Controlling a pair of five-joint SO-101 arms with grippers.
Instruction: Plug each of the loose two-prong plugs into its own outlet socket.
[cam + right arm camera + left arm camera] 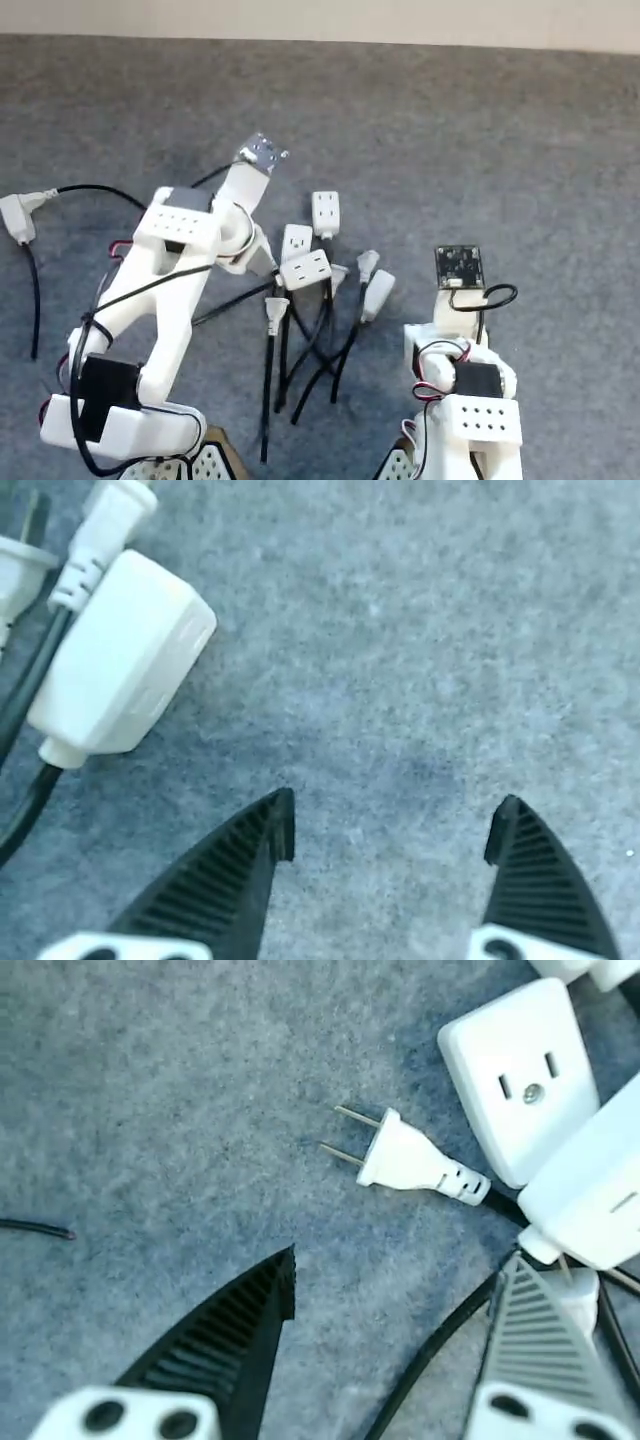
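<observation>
Several white outlet sockets lie in a cluster mid-table: one (325, 212) farthest back, one (296, 242) beside it, one (305, 268) in front. Loose white plugs (276, 312) (368, 265) (378, 295) with black cords lie around them. My left gripper (400, 1265) hangs open just above the mat; a two-prong plug (405, 1155) lies beyond its tips, beside a face-up socket (520, 1080). My right gripper (397, 805) is open over bare mat, with a white socket block (120, 655) and a plug (110, 510) off to one side. The left arm (180, 260) ends at the cluster.
A further white plug (18, 215) on a long black cord lies at the far left. Black cords (300, 370) fan toward the front edge between the arms. The right arm (470, 390) stands at the front right. Grey mat (480, 130) stretches open at the back.
</observation>
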